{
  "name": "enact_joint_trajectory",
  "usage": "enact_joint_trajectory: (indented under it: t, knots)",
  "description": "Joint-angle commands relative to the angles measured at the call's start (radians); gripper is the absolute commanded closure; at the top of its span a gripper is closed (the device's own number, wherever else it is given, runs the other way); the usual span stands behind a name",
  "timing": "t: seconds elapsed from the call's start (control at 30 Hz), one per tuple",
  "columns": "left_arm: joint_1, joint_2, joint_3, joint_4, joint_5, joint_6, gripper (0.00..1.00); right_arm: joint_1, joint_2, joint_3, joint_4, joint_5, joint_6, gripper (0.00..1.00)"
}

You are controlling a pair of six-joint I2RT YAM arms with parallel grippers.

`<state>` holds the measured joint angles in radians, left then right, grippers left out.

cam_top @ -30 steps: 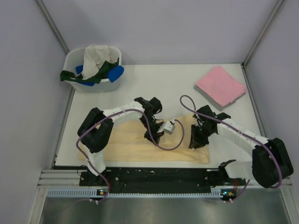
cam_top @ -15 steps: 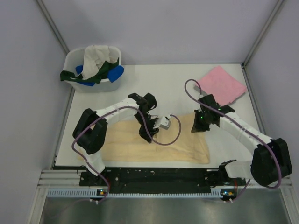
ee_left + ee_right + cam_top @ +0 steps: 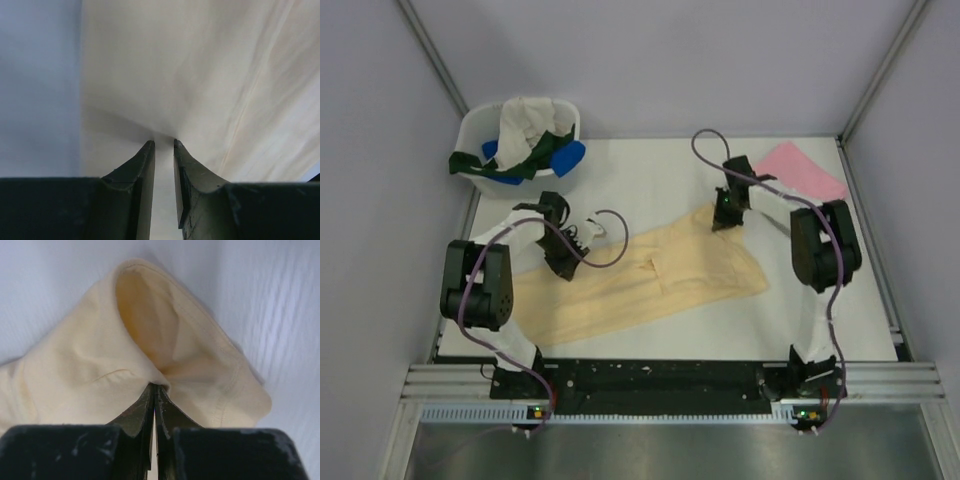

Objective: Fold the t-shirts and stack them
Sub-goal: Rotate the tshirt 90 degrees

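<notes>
Now at the spreading step: the left hand (image 3: 164, 142) is slightly open on top, and the right hand (image 3: 154, 386) clenches an edge of the peach-yellow t-shirt (image 3: 650, 275), stretched diagonally across the surface (image 3: 650, 180). Next, probably, laying it flat and square for folding.

The left arm (image 3: 505, 235) is bent sharply at the elbow and angled inward, and its end effector (image 3: 563, 266) is pointed downward, the fingers (image 3: 142, 165) pressed almost together on the pale yellow t-shirt (image 3: 650, 278). The right arm (image 3: 820, 245) is stretched far forward, and its end effector (image 3: 725, 213) is clamped tight on the same shirt.
</notes>
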<state>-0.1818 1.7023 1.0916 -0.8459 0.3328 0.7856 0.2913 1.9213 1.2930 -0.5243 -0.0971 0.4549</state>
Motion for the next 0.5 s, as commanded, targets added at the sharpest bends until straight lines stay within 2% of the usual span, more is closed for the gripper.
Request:
enact_joint_trajectory:
  t: [0.0, 0.1, 0.17, 0.23, 0.33, 0.37, 0.47]
  knots:
    - [0.105, -0.079, -0.068, 0.051, -0.11, -0.014, 0.74, -0.003, 0.201, 0.314, 0.063, 0.007, -0.059, 1.0]
    - [0.13, -0.113, -0.091, 0.039, -0.115, -0.013, 0.73, -0.003, 0.329, 0.602, -0.044, -0.078, -0.099, 1.0]
    - [0.149, -0.151, -0.081, 0.021, -0.101, -0.017, 0.73, -0.001, 0.32, 0.69, -0.091, -0.084, -0.123, 1.0]
    - [0.172, -0.181, -0.062, 0.007, -0.09, -0.016, 0.72, 0.0, 0.241, 0.645, -0.091, -0.031, -0.156, 0.98]
    - [0.214, -0.187, -0.041, 0.021, -0.13, -0.013, 0.71, -0.004, 0.095, 0.441, -0.092, 0.081, -0.193, 0.92]
    - [0.223, -0.176, -0.036, 0.033, -0.159, -0.013, 0.71, -0.004, 0.053, 0.377, -0.092, 0.123, -0.185, 0.91]
    - [0.264, -0.109, -0.018, 0.07, -0.184, -0.011, 0.71, -0.014, -0.045, 0.182, -0.091, 0.119, -0.147, 0.94]
